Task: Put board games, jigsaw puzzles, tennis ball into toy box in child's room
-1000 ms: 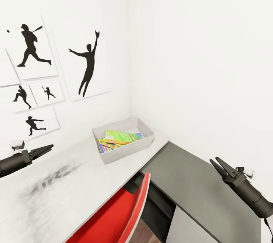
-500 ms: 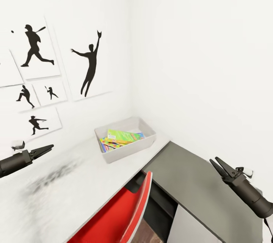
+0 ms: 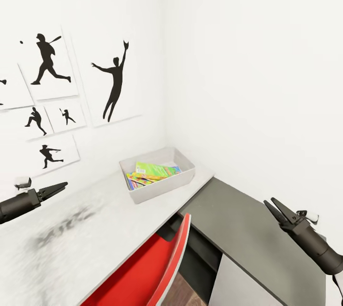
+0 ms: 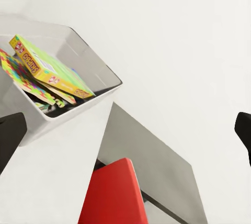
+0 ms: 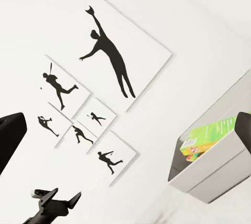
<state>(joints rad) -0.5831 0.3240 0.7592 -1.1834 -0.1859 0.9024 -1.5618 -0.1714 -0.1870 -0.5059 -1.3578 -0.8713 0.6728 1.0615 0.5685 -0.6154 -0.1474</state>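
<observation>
The light grey toy box (image 3: 158, 190) stands on the pale table (image 3: 90, 234) in the room's corner. A yellow-green board game (image 3: 153, 170) lies slanted in it, on top of a bright jigsaw puzzle (image 3: 134, 180). The left wrist view shows the toy box (image 4: 68, 116), the board game (image 4: 49, 69) and the jigsaw puzzle (image 4: 22, 80). My left gripper (image 3: 61, 185) hangs open and empty over the table, left of the box. Over the dark grey top, my right gripper (image 3: 270, 204) is open and empty too. The tennis ball and the bed are out of view.
A red chair (image 3: 147, 268) is tucked under the table's front edge. The lower dark grey top (image 3: 247, 234) joins the table at the right. White walls close the corner, with baseball silhouette pictures (image 3: 114, 82) on the left one.
The whole head view has shifted slightly to the right, so the camera has turned a little. Both grippers keep their places in the picture, and the box's contents are unchanged.
</observation>
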